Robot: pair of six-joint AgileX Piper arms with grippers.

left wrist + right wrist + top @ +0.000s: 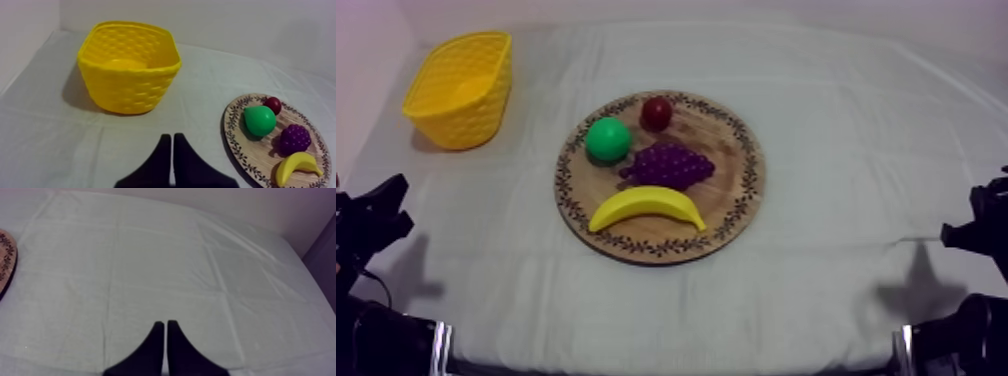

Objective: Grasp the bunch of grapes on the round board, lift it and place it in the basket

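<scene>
Lying far from clenched left pincer, clenched right pincer: bunch of grapes.

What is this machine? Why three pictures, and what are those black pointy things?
This is a robot with two arms, one at each side of a cloth-covered table. One picture looks down from a camera above the table; the other two come from cameras riding on the arms. The black pointy things are its grippers, the left gripper and the right gripper, both shut and holding nothing. On the table stand a yellow basket and a round wooden board. On the board lie a bunch of grapes, a banana, a green pear and a small red fruit. The grapes should go into the basket.
</scene>
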